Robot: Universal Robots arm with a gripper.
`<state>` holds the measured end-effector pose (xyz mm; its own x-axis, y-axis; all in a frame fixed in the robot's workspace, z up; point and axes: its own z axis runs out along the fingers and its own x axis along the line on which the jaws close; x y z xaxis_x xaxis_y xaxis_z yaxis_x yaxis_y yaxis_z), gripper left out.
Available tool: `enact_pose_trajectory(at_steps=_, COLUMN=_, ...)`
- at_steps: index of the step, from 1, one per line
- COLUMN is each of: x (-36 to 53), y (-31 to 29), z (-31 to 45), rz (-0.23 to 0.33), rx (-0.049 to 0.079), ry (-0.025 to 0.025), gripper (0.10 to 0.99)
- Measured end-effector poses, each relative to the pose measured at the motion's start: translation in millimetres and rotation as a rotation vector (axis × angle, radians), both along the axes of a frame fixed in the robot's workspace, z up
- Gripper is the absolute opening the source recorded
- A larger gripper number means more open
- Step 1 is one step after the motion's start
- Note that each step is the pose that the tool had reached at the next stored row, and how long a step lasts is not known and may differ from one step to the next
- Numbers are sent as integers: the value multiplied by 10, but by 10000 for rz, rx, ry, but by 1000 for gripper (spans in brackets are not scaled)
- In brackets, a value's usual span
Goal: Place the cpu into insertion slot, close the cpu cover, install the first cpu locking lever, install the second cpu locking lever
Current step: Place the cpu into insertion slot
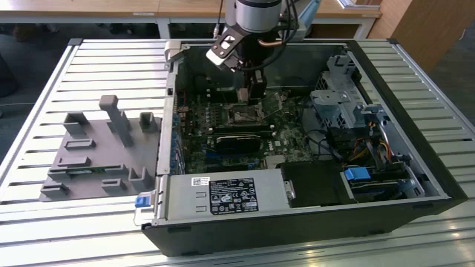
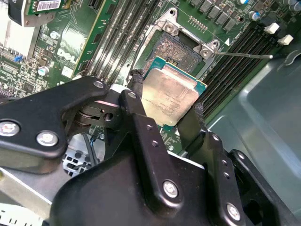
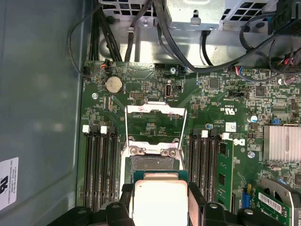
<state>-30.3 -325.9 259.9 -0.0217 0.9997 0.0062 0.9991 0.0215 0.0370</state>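
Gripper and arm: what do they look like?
The arm is a round silver-grey tube. The gripper is black, built from chunky jointed bars with shiny silver screws and two slim black fingers.

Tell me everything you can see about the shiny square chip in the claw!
The cpu is a flat square chip with a dull silver metal top, faint print and a thin green rim. The claw pinches two opposite sides between black fingers. It is held top-up over the green board, by the open insertion slot, not seated in it.
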Motion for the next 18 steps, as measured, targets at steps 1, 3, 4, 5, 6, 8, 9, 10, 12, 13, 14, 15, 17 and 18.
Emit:
enact_pose_trajectory(at_steps=1, x=0, y=2, z=-7, rz=0, rx=0, ry=0, gripper=541)
enact_pose_trajectory(at_steps=3, x=0, y=7, z=-23, rz=0, rx=-1, ry=1, gripper=541)
enact_pose_trajectory(at_steps=4, x=0, y=9, z=-31, rz=0, rx=0, ry=0, gripper=541)
enact_pose_trajectory(at_steps=5, x=0, y=12, z=-40, rz=0, rx=1, ry=0, gripper=541)
enact_pose_trajectory(at_steps=6, x=0, y=14, z=-49, rz=0, rx=1, ry=0, gripper=541)
enact_pose_trajectory(at_steps=8, x=0, y=19, z=-66, rz=0, rx=0, ry=1, gripper=541)
enact_pose_trajectory(at_steps=9, x=0, y=20, z=-74, rz=5, rx=-1, ry=1, gripper=541)
enact_pose_trajectory(at_steps=10, x=0, y=21, z=-81, rz=13, rx=0, ry=1, gripper=541)
enact_pose_trajectory(at_steps=12, x=0, y=21, z=-97, rz=42, rx=0, ry=1, gripper=541)
enact_pose_trajectory(at_steps=13, x=0, y=22, z=-105, rz=54, rx=0, ry=0, gripper=541)
enact_pose_trajectory(at_steps=14, x=0, y=23, z=-116, rz=53, rx=0, ry=0, gripper=541)
enact_pose_trajectory(at_steps=15, x=0, y=24, z=-127, rz=54, rx=0, ry=0, gripper=541)
enact_pose_trajectory(at_steps=17, x=0, y=29, z=-150, rz=54, rx=1, ry=0, gripper=541)
enact_pose_trajectory(at_steps=18, x=0, y=32, z=-161, rz=53, rx=0, ry=0, gripper=541)
